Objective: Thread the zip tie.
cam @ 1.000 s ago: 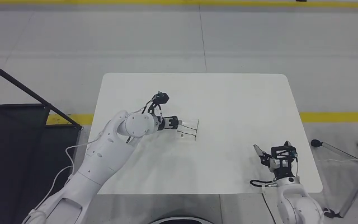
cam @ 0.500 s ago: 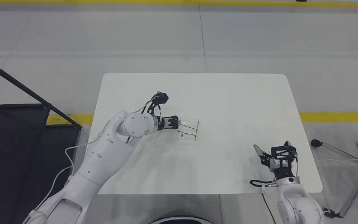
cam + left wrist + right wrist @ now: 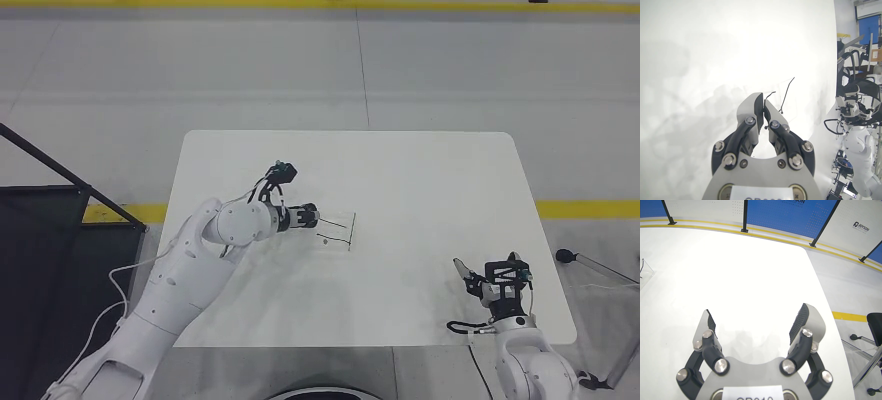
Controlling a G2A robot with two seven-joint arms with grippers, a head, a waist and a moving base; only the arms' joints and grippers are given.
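Left gripper point(image 3: 764, 106) clenched on end of thin black zip tie point(image 3: 770, 94), mid-table, just beside clear tray point(image 3: 352, 232). Second zip tie point(image 3: 786, 91) lies on tray, apart from first. Right gripper point(image 3: 755, 317) released, fingers spread wide, above white table point(image 3: 440, 180) near its right edge, robot's side.

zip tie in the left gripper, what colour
Black; the zip tie shows best in the left wrist view.

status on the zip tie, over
Left gripper shut on zip tie. Right gripper open, holding nothing. Second zip tie loose in clear tray. Nothing in the way.
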